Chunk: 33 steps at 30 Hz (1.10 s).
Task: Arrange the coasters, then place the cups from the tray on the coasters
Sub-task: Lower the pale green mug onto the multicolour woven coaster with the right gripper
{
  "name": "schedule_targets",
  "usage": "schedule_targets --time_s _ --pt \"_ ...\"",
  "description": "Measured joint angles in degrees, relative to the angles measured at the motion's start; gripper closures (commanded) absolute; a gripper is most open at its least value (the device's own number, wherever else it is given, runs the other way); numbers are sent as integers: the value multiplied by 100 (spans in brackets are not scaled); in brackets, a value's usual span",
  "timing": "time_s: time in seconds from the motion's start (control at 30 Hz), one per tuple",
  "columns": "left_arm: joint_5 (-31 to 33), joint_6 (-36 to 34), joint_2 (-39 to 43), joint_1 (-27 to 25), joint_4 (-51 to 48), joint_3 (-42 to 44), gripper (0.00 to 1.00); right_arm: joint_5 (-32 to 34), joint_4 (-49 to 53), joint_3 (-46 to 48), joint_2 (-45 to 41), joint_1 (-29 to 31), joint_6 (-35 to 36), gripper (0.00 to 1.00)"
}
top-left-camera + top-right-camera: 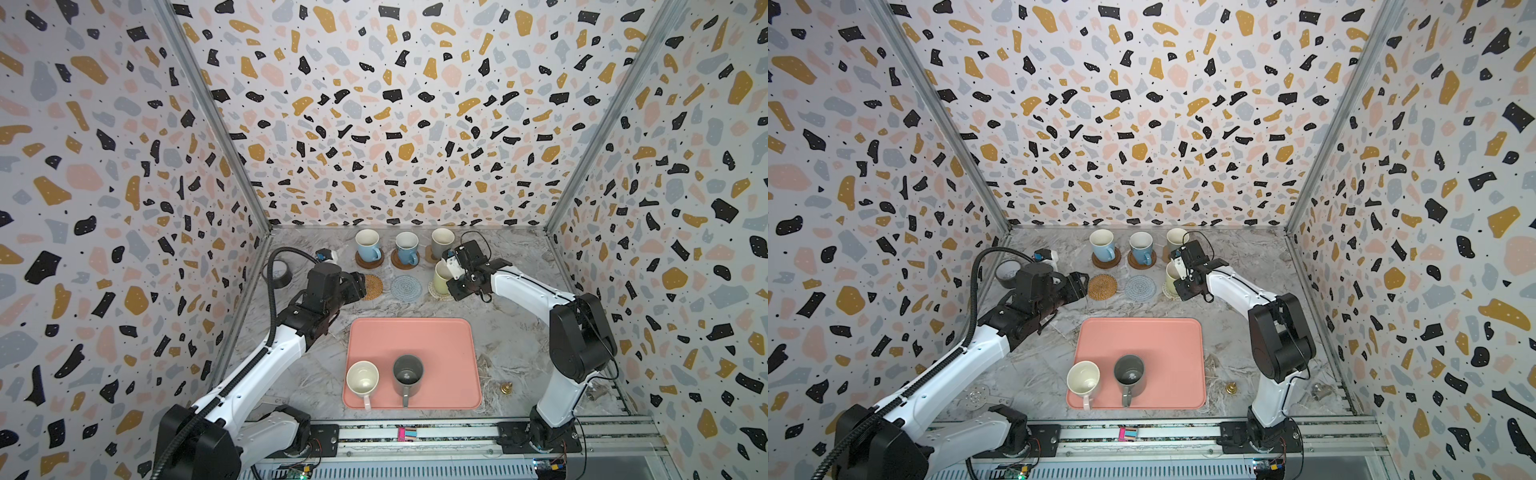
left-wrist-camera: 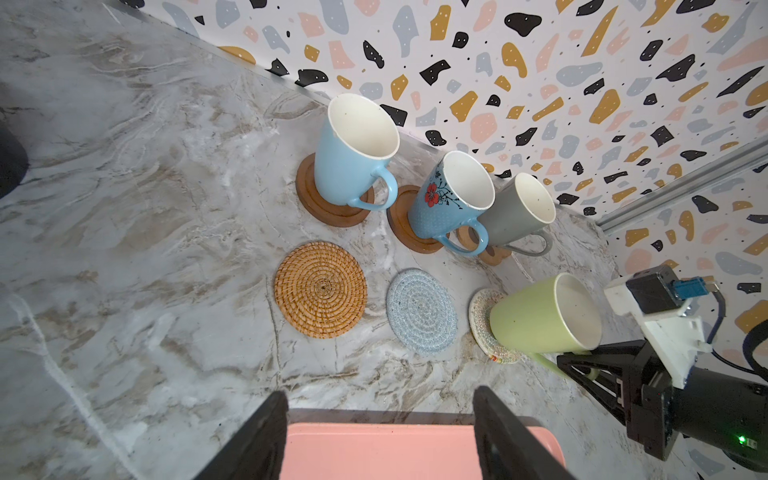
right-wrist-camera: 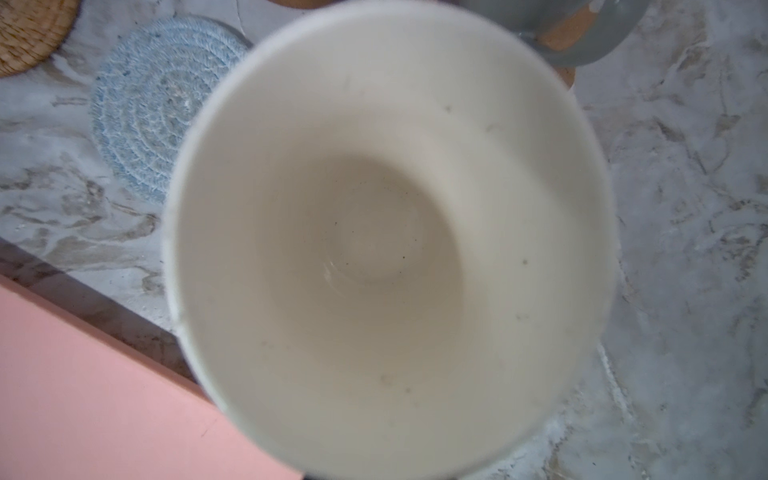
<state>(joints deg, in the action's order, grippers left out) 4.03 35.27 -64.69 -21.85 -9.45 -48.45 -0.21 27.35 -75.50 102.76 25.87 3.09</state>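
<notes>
Two mugs stood nearest me on the salmon-pink rectangular tray [image 1: 436, 345]: the cream ceramic mug [image 1: 362, 379] and, just beside it, the dark grey ceramic mug [image 1: 407, 372]. Both were upright, handles toward the near edge.

Beyond the tray's far rim, my left gripper [image 2: 380, 397] hung over the grey marble tabletop [image 1: 511, 332]. Its fingers were spread wide with nothing between them. In both top views it sat just left of the tan woven rattan coaster [image 1: 372, 286].

That coaster began the middle row, followed by the pale blue round woven coaster [image 1: 406, 286], both bare, and the cream round woven coaster [image 2: 482, 318]. On the cream one sat the light green ceramic mug [image 2: 536, 320], its handle pinched between the closed fingers of my right gripper [image 2: 582, 368]. I could not tell whether its base rested fully on the mat. The right wrist view looked straight into its cream interior.

Farthest, along the patterned back wall [image 1: 395, 124], ran the last row. The light blue ceramic mug [image 1: 368, 245] and the deeper blue flowered ceramic mug [image 1: 406, 248] each stood on one of the brown wooden disc coasters [image 2: 328, 210]. The grey-beige ceramic mug [image 1: 442, 243] stood on the tan paw-shaped coaster [image 2: 494, 255].
</notes>
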Motion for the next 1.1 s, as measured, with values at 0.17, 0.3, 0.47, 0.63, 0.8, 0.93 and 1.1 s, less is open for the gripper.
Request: schedule_targets --time_s 0.17,0.3,0.47,0.63,0.8,0.93,1.1 --pt "2 -2 7 0 0 0 28 -4 0 0 44 -15 4 95" --pt "4 -2 9 0 2 9 28 -4 -2 0 52 -26 4 95" --pt "2 -2 28 0 0 11 28 -2 -17 0 107 -39 4 93" --pt "9 -2 90 0 4 31 28 -2 -44 0 129 -42 2 86" --pt "11 -2 103 0 -2 57 28 2 -109 0 133 -42 -4 72" --pt "11 -2 103 0 0 57 28 22 -225 -2 133 -42 -22 58" --pt "11 -7 103 0 -2 57 28 20 -256 -2 133 -42 -42 49"
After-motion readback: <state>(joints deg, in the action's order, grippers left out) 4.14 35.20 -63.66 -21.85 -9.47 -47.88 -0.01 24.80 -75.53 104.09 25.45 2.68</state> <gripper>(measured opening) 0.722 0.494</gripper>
